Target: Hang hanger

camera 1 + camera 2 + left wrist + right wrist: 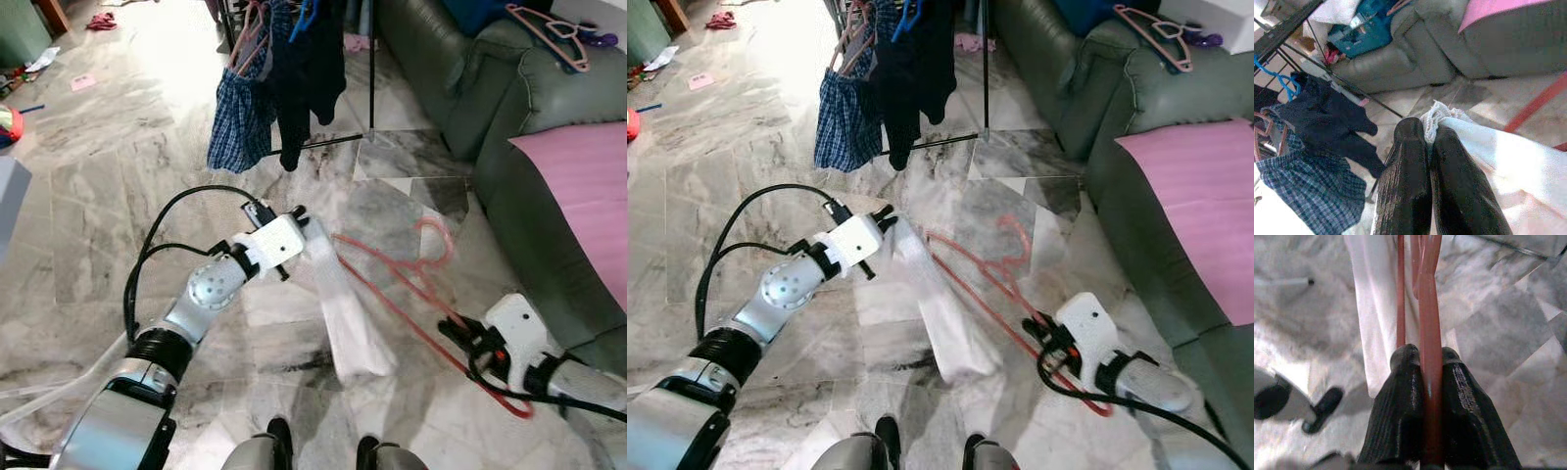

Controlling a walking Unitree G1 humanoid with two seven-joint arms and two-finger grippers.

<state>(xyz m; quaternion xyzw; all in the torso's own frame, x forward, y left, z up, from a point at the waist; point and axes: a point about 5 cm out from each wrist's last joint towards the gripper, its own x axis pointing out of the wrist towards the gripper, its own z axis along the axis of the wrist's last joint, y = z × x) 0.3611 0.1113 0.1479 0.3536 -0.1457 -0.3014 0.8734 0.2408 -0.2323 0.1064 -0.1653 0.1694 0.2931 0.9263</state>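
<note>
Right tool [458,331] clamps the red hanger [411,294] low over the floor [118,176], left tool [306,217] pinches the white cloth [343,313], clothes rack [294,88] far ahead, green sofa [490,88] right.

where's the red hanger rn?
Red hanger is held low before the robot, right gripper shut on one end, white cloth draped at its other, over the marble floor.

I see the red hanger [421,294] held tilted above the marble floor, its hook end toward the sofa, one corner pinched in my right hand [1425,377], a white cloth [343,304] draped beside it.
</note>
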